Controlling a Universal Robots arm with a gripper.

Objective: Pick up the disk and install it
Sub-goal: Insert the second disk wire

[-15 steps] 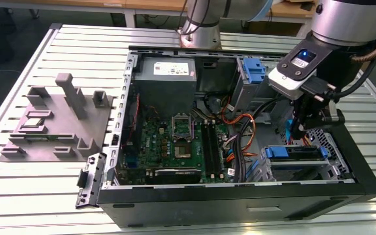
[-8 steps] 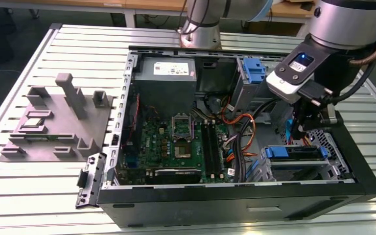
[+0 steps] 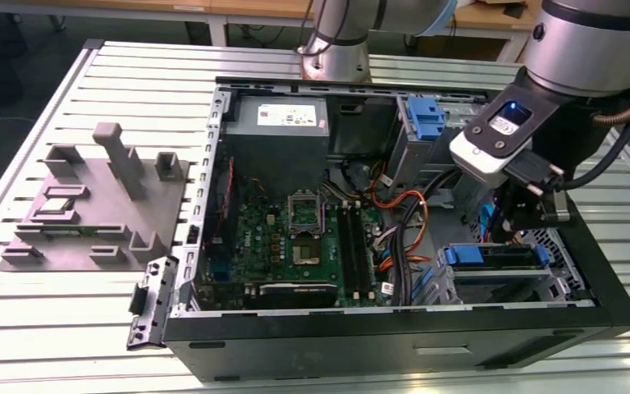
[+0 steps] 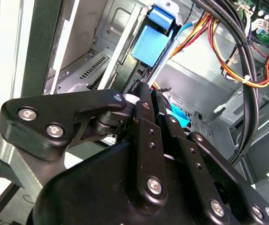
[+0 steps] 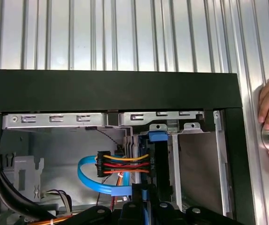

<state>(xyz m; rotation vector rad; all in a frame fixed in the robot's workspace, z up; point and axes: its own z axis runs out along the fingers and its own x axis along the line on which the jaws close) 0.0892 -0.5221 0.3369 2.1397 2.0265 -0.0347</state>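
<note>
The black tool [image 3: 521, 215] hangs inside the open black computer case [image 3: 403, 345], just above a blue-framed silver disk [image 3: 498, 261]; I cannot tell its grip.

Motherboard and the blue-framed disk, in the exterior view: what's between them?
A tangle of loose cables, orange, blue and black, lies between the motherboard and the disk. This shows in the exterior view.
</note>
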